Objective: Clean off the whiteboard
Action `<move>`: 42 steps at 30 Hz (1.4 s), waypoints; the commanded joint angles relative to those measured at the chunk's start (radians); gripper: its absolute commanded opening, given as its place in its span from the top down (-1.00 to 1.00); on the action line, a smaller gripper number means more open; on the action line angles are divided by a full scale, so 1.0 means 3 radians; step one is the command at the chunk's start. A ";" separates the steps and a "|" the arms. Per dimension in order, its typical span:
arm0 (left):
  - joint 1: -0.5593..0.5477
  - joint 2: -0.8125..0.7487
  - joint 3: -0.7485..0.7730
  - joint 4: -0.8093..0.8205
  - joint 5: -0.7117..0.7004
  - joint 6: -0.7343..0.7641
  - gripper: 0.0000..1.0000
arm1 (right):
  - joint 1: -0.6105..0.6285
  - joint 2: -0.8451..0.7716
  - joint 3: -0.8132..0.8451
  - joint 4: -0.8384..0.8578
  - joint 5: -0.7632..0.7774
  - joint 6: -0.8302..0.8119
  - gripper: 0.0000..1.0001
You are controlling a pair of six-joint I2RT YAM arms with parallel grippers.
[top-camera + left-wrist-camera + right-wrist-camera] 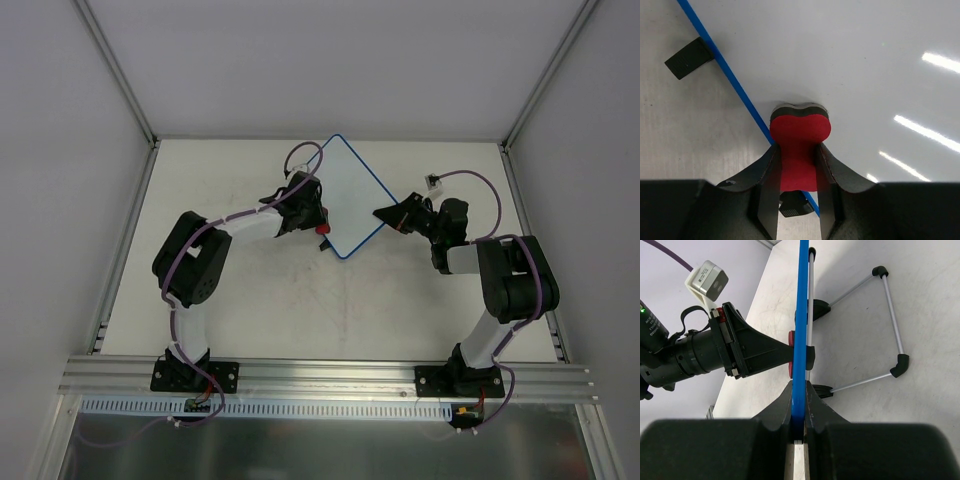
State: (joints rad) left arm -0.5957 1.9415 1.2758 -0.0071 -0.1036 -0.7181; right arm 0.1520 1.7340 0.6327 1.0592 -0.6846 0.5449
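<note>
The right gripper (799,407) clamps the whiteboard (348,198) by its blue rim; the left gripper (797,161) pinches a red eraser (800,131) (squeezed at its waist) against the board's face beside that rim.

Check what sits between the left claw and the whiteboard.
The red eraser, clamped in the left claw, touching the whiteboard; left wrist view shows it.

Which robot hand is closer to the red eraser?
Left. The left gripper is shut on the red eraser, holding it against the whiteboard. The right gripper is shut on the whiteboard's edge, apart from the eraser.
</note>
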 commanded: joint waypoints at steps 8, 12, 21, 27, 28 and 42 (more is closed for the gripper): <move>-0.0029 0.0313 0.0000 -0.0329 -0.0106 0.0179 1.00 | 0.0051 0.0018 0.0013 0.0417 -0.0290 0.0086 1.00; -0.0121 0.0431 0.0160 -0.0329 0.0038 0.0384 1.00 | 0.0051 0.0024 0.0018 0.0427 -0.0295 0.0091 1.00; -0.0249 0.0309 0.0037 0.0008 0.0569 0.0732 1.00 | 0.0051 0.0044 0.0023 0.0437 -0.0295 0.0111 1.00; -0.0351 0.0135 -0.0121 0.0264 0.0744 0.0854 1.00 | 0.0051 0.0059 0.0033 0.0442 -0.0295 0.0121 1.00; -0.0366 0.0109 -0.0147 0.0309 0.0759 0.0875 1.00 | 0.0051 0.0059 0.0034 0.0437 -0.0295 0.0116 1.00; -0.0453 -0.0254 -0.0530 0.1005 0.1077 0.1166 1.00 | 0.0051 0.0085 0.0049 0.0437 -0.0305 0.0121 1.00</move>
State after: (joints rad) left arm -0.6586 1.8835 1.1400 0.2340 0.0494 -0.3729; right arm 0.1410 1.7489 0.6327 1.0901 -0.6956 0.5514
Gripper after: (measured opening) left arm 0.281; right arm 0.076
